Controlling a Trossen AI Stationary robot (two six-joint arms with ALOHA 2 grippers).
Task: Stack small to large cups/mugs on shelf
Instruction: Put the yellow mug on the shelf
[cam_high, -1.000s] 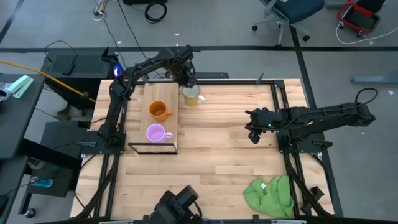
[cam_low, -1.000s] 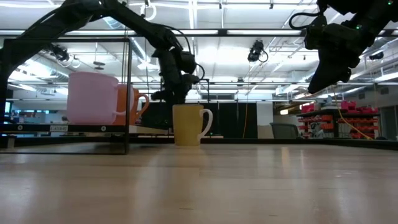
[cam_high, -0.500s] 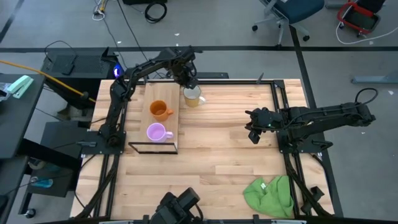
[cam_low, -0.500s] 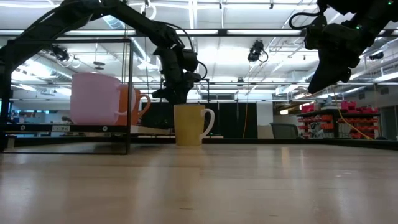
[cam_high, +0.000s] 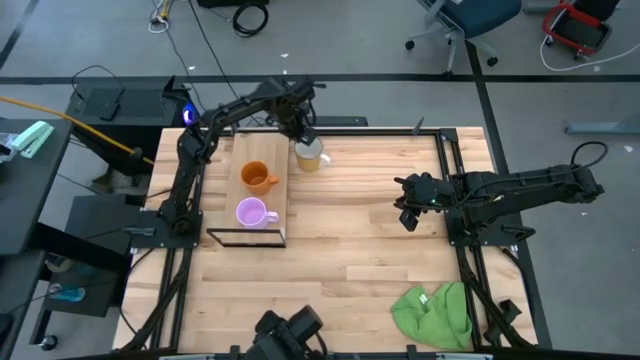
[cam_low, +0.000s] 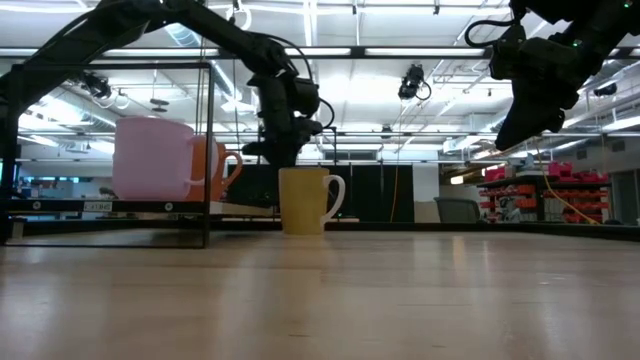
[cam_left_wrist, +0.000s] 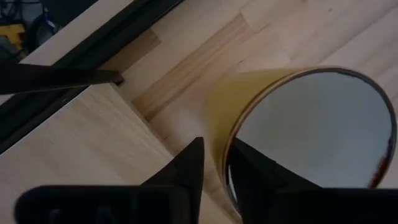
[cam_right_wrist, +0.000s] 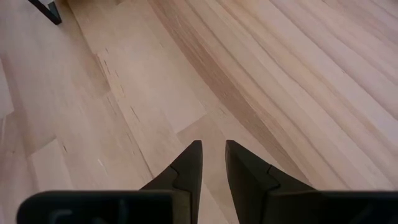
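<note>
On the tabletop (cam_high: 350, 250), just beside the far end of the shelf (cam_high: 262, 160), the cream mug (cam_high: 310, 155) stands upright with its handle turned away from the shelf. The left gripper (cam_high: 298, 132) is directly above the mug's shelf-side rim. In the left wrist view its fingers (cam_left_wrist: 186, 171) are set narrow, one outside the mug wall (cam_left_wrist: 217, 118) and the other inside the rim, straddling the wall. In the low view the mug base (cam_low: 305, 228) rests on the table surface.

The shelf carries two mugs. The orange mug (cam_high: 256, 177) sits near the middle of the plank. The purple mug (cam_high: 250, 213) sits at the near end, apart from the orange mug.

The right gripper (cam_high: 406, 215) hangs above bare tabletop, well apart from the shelf, fingers (cam_right_wrist: 189, 165) narrow and holding nothing.

A green cloth (cam_high: 432, 312) lies at the table's near edge, well apart from the shelf.
</note>
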